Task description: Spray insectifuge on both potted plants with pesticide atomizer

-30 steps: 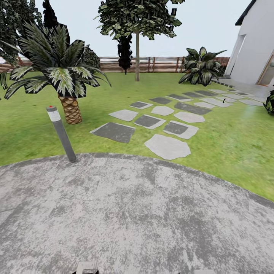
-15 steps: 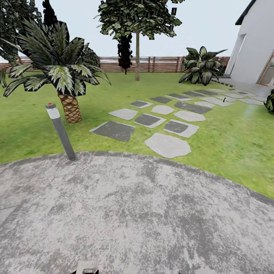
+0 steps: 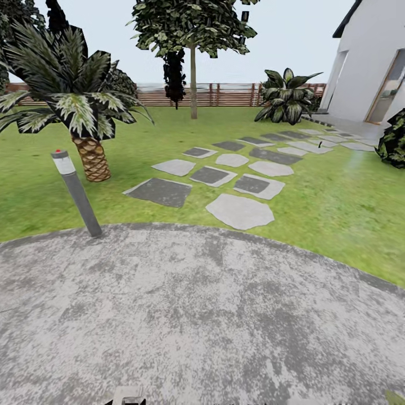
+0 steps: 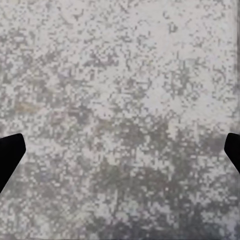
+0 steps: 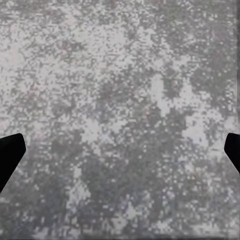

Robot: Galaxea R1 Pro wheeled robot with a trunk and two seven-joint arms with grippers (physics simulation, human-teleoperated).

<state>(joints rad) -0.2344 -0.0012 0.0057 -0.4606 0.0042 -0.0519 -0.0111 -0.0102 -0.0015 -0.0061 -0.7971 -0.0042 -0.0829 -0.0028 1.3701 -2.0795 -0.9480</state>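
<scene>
— What is seen of the machine itself in the head view?
— Very little: a small pale grey, boxy part with a dark underside, the left arm [image 3: 128, 397], is glimpsed at the lower edge.

— And from the wrists?
— Two flat black fingertips [image 4: 10, 155] of the left gripper [image 4: 120, 160], wedge-shaped and unmarked, are shown at opposite edges. The right gripper [image 5: 120, 160] is matched to it: plain black fingertips [image 5: 10, 155], no screws or cables discernible.
</scene>
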